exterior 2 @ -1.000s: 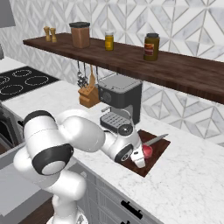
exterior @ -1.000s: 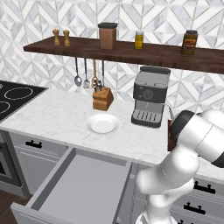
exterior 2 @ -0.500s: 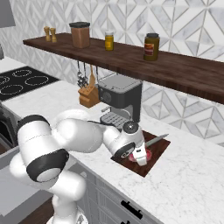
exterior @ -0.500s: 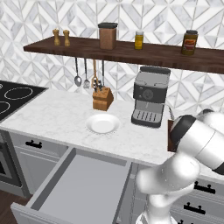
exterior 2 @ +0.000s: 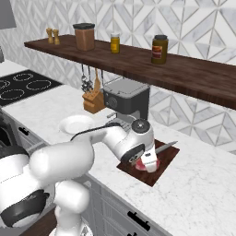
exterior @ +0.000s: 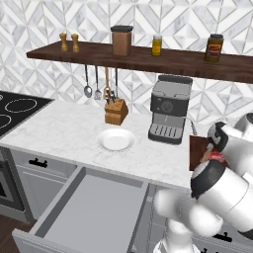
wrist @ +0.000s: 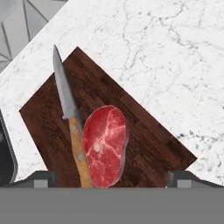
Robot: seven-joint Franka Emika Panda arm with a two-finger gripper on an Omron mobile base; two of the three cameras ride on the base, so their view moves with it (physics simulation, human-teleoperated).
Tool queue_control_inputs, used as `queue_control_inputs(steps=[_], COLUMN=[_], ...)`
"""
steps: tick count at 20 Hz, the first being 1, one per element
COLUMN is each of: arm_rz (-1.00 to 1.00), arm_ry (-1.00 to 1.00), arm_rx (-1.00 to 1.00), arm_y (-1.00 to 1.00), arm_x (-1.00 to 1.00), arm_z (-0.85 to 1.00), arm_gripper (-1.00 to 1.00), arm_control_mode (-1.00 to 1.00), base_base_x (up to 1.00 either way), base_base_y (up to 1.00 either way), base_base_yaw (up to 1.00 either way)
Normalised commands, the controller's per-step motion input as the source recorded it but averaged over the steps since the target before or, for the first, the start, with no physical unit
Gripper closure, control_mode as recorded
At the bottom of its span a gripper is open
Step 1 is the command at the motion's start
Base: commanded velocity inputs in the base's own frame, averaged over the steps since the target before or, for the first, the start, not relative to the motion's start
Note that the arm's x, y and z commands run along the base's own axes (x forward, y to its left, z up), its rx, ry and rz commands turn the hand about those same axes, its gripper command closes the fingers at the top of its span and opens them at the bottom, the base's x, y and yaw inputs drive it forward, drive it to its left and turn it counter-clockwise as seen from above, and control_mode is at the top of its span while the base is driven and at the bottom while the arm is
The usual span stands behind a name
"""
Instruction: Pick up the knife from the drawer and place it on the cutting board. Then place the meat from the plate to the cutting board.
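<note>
Dark reddish-brown wooden cutting board [wrist: 144, 144] is lying on the white marble counter [exterior 2: 203, 184], just right of the grey coffee machine [exterior: 169, 109]. Small wooden-handled knife [wrist: 70, 118] and red-pink chunk of meat [wrist: 104, 144] are lying on the board, meat touching the knife handle. Round white plate [exterior: 115, 140] is sitting left of the machine, before the tan knife block [exterior: 115, 111]. Wide grey drawer [exterior: 94, 212] is standing open below the plate. Jars are standing on the long dark wooden shelf [exterior 2: 138, 64] above.

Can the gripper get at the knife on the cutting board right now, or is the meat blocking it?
Probably only partly. The gripper hangs open just above the cutting board, but the meat lies against the knife and overlaps its wooden handle. The blade lies bare on the board.
</note>
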Motion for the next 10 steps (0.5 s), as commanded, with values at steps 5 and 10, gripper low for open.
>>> queue_control_inputs(steps=[5,10], arm_rz=[0.05,0.04], arm_ry=[-0.07,-0.1], arm_rx=[-0.01,-0.03], arm_y=[0.33,0.33], arm_x=[-0.8,-0.53], arm_z=[0.3,0.54], arm_gripper=[-1.0,-1.0], arm_control_mode=[-1.0,-1.0], base_base_x=[0.0,0.0], base_base_y=[0.0,0.0], base_base_yaw=[0.0,0.0])
